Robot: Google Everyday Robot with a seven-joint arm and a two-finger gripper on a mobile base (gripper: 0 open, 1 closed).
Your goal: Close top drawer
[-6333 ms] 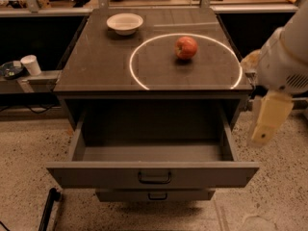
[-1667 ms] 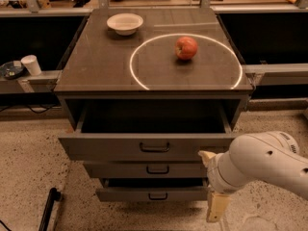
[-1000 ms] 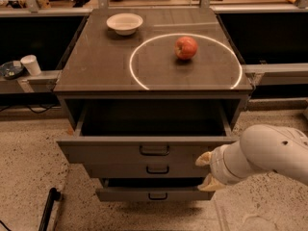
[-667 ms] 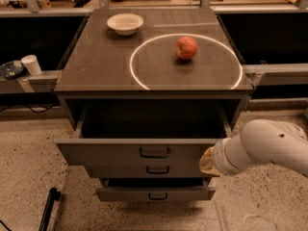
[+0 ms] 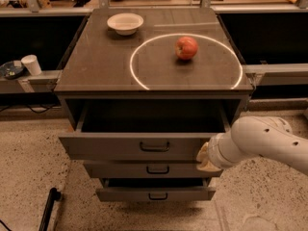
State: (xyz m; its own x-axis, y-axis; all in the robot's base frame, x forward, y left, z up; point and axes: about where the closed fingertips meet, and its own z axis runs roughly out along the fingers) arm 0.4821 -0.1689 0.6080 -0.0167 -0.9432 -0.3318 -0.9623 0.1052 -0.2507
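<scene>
The top drawer [image 5: 120,147] is the widest grey drawer of the cabinet, with a black loop handle [image 5: 154,147]. It stands partly open, its dark inside showing under the cabinet top. My gripper [image 5: 207,158] sits at the end of the white arm [image 5: 262,141], which comes in from the right. It rests against the right end of the top drawer's front panel.
Two shorter drawers, the middle [image 5: 151,169] and the bottom [image 5: 154,194], stick out slightly below. On the cabinet top [image 5: 96,66] lie a red apple [image 5: 186,47] inside a white ring and a white bowl [image 5: 125,22]. A paper cup [image 5: 32,64] stands on the left ledge. A black rod [image 5: 48,207] lies on the floor at the left.
The top drawer has been pushed partway in from wide open. My arm moved from the right side down to the drawer front and rests against its right end.
</scene>
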